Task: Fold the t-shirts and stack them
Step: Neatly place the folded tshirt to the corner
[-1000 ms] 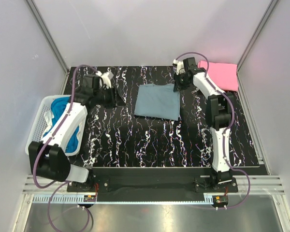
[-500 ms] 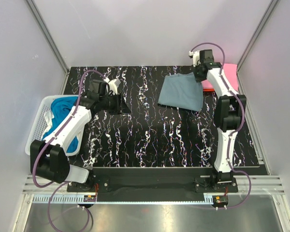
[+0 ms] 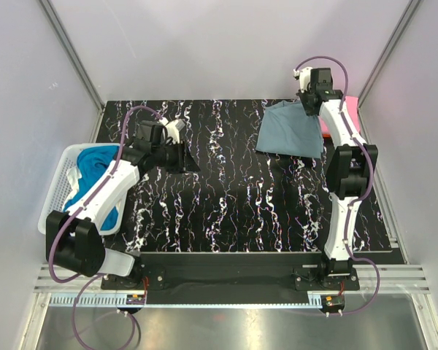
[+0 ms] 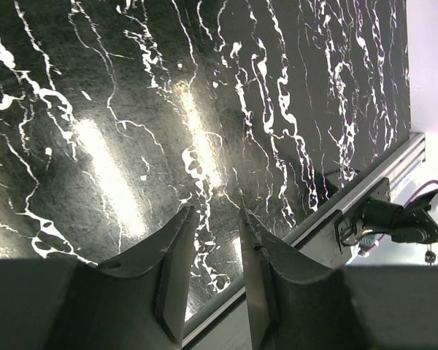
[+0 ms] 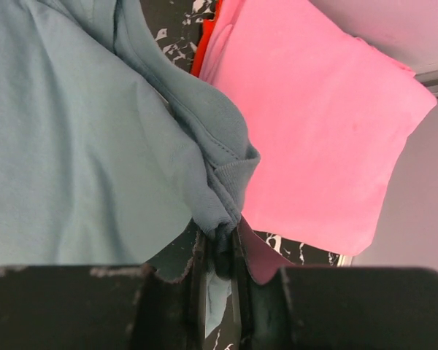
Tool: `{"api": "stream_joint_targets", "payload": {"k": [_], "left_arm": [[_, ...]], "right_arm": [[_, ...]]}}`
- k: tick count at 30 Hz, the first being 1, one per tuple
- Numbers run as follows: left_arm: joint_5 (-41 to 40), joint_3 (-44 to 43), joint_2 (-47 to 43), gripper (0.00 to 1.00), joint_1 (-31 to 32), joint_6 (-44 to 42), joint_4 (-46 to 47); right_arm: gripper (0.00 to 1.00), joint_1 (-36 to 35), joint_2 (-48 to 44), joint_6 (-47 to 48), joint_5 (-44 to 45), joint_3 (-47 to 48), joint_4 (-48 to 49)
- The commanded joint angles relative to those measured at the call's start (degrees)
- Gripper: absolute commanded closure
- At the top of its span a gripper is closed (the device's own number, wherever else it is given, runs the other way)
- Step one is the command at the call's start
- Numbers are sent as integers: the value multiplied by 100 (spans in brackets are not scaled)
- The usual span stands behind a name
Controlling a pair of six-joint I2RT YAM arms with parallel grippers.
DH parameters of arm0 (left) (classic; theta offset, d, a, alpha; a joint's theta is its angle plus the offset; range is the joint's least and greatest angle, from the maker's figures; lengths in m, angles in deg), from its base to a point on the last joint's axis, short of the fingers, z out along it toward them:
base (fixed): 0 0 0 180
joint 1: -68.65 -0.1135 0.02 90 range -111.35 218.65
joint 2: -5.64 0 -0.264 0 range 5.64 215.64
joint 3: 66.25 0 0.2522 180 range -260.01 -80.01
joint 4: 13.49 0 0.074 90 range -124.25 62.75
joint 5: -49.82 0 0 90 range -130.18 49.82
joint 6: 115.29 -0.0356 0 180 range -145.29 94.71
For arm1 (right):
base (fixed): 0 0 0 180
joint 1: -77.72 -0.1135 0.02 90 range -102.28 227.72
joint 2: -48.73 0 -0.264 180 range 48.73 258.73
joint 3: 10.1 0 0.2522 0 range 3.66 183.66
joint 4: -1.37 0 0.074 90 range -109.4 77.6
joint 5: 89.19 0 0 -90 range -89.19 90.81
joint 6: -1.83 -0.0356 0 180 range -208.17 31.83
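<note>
Grey-blue shirt (image 3: 292, 131) looks soft, light and floppy, so it'll sag wherever it isn't held. It's at about 1 o'clock on the bench (image 3: 226, 204), with a bunched bit of its edge pinched in the right jaws. It overlaps the edge of the pink shirt (image 5: 314, 131) at 2 o'clock. I'd take two corners, not one. The left jaws are slightly spread over the bench at 10 o'clock, holding nothing.
</note>
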Motion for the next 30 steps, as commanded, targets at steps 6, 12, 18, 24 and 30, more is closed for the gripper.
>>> {"api": "stream_joint_targets", "payload": {"k": [6,12,18,24,30], "left_arm": [[165,35,-201,64,72,-91,183],[165,35,-183,64,89,-91,174],[156,35,-166,64,98,-91,174],[156,35,-183,64,98,-91,165],[226,35,-166,64,98,-73,192]], "right_arm": [[100,250,-767,178,-11,556,550],[100,478,-600,195,-107,1066,225],[100,637,-363,230,-125,1645,-109],[100,707,-222,371,-160,2024,-329],[100,751,-117,477,-213,2296,-601]]}}
